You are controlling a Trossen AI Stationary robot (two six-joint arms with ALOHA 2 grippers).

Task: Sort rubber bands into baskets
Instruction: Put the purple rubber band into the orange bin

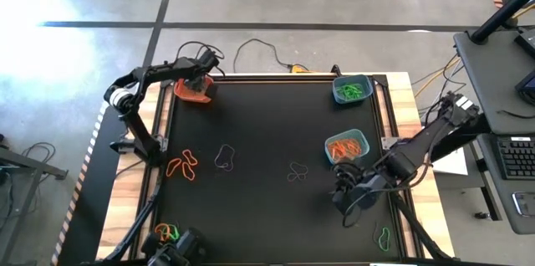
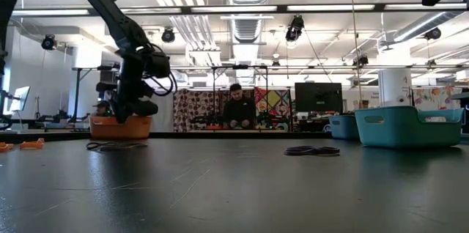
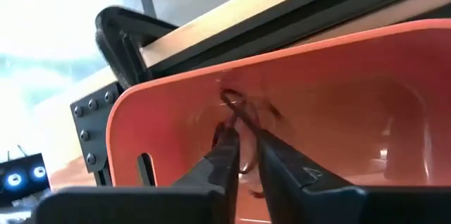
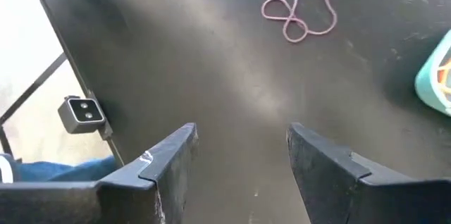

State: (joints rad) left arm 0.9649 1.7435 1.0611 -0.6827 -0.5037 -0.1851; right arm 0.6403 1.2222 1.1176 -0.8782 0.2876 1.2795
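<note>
A: Where is the left tool (image 3: 243, 136)?
B: Inside the orange basket (image 3: 338, 90), fingers narrow, a dark rubber band (image 3: 236, 108) at their tips. Whether it is pinched, I cannot tell.
A: And the right tool (image 4: 243, 146)?
B: Wide, holding nothing, above the bare bench (image 4: 211, 62). A twisted band (image 4: 299, 11) lies ahead of it, and the orange-filled basket (image 1: 346, 146) is just beside it.

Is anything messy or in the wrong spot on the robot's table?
Yes. Orange rubber bands fill the teal basket, not the orange basket. Loose bands lie unsorted on the mat, and one green band sits near its edge.
</note>
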